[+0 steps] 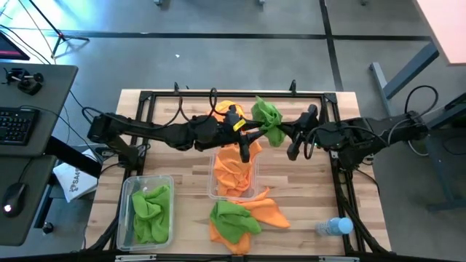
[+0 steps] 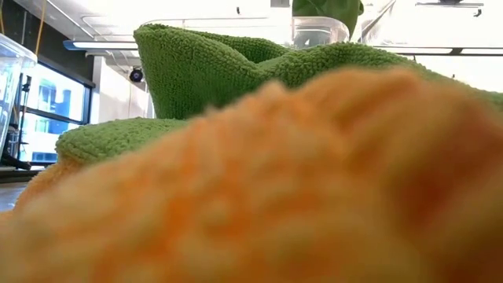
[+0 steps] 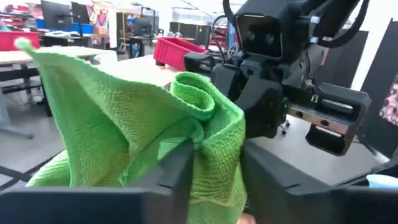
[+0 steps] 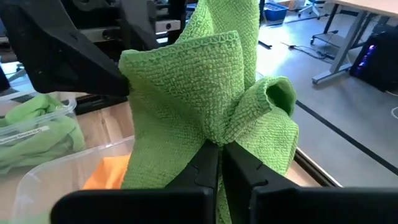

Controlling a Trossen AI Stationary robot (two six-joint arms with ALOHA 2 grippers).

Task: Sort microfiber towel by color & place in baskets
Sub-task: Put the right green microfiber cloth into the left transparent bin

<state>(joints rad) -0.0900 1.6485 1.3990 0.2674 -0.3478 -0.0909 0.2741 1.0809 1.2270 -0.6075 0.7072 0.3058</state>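
Note:
Both grippers meet above the table's middle at one bright green towel, which is lifted clear. My left gripper is closing on it from the left. My right gripper is shut on it from the right. Below them a clear bin holds orange towels. A second clear bin at the near left holds green towels. A green towel and an orange towel lie heaped at the near edge. Another orange towel lies by the far edge. My left gripper is closing on a bunched fold of the green towel between its two fingers; several layers fill the gap. The towel stands up past the fingers, lifted clear of the table. My right gripper pinches gathered folds of the same towel between its fingers. The cloth fans out beyond the fingertips, slack and clear of the table.
A clear water bottle with a blue cap lies at the near right corner. A black frame borders the wooden table. The near heap of orange towel and green towel blocks most of the low view. A desk with a keyboard stands to the left.

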